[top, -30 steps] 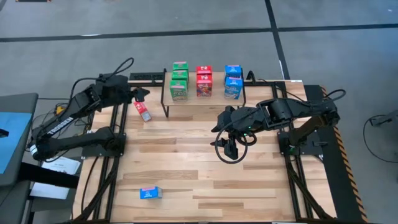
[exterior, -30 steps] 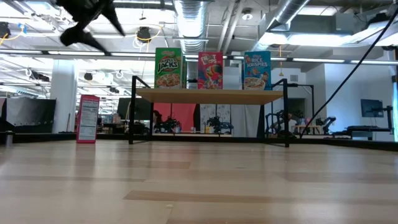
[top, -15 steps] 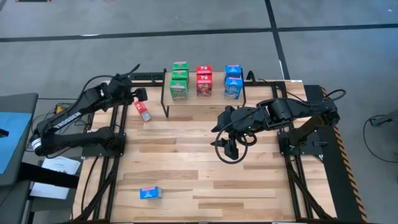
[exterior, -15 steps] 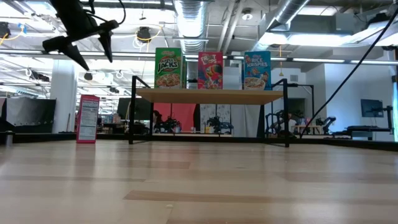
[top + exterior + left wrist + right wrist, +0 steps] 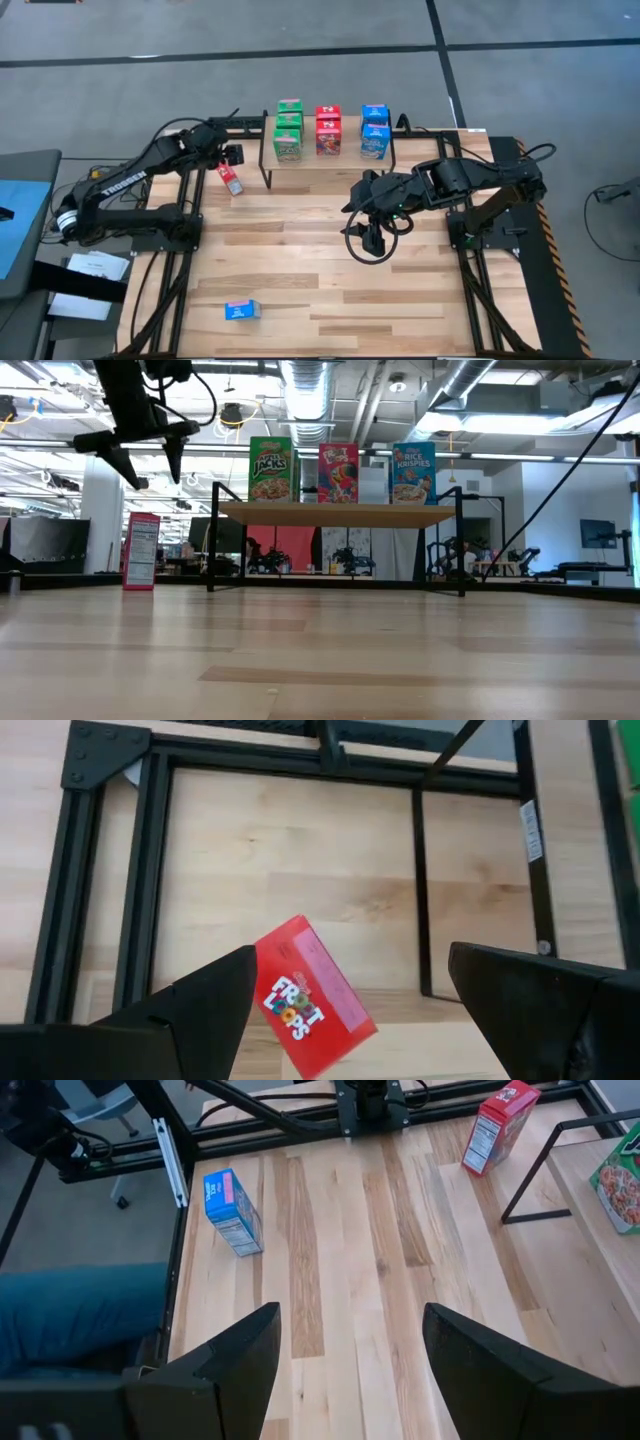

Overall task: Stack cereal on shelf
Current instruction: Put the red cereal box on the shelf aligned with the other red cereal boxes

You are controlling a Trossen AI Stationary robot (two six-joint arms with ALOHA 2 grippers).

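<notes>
Left end effector (image 5: 232, 154) has swung in over the red box (image 5: 230, 178) beside the shelf (image 5: 325, 158), fingers wide, empty. Pickup looks imminent. Right end effector (image 5: 366, 242) waits mid-surface, part open, empty.

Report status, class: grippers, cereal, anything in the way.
Left gripper open, above the red box standing left of the shelf. Right gripper open, empty, mid-table. Blue box lies near the front edge. Nothing in the way.
</notes>
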